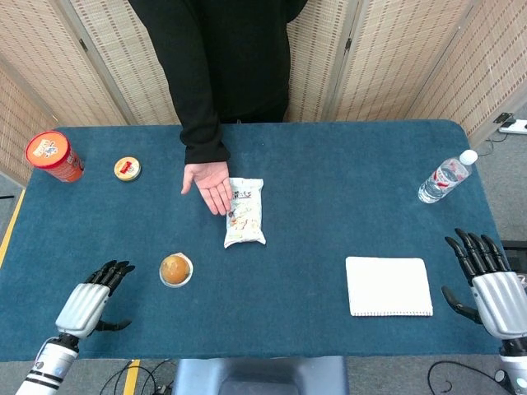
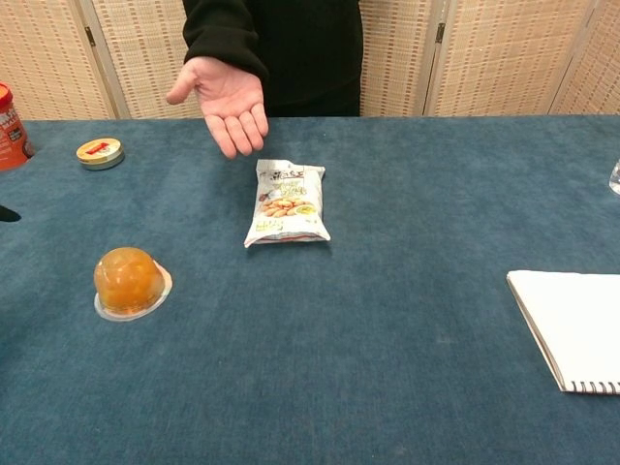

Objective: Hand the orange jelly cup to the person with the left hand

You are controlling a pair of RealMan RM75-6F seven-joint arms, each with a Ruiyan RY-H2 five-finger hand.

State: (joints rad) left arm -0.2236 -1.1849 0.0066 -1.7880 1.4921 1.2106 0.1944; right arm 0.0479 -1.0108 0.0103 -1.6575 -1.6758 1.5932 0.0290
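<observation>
The orange jelly cup (image 1: 175, 270) (image 2: 129, 282) sits upside down on the blue table, dome up, left of centre. My left hand (image 1: 89, 303) hovers near the table's front left, a short way left of the cup, fingers spread and holding nothing; in the chest view only a dark fingertip (image 2: 6, 213) shows at the left edge. The person's hand (image 1: 209, 184) (image 2: 229, 100) is held out palm up beyond the cup. My right hand (image 1: 492, 288) is open at the front right corner.
A snack bag (image 1: 244, 211) (image 2: 285, 202) lies beside the person's hand. A red canister (image 1: 53, 155) and a small round tin (image 1: 127, 168) stand at the far left. A white notebook (image 1: 388, 285) lies at the front right, a water bottle (image 1: 445, 177) at the far right.
</observation>
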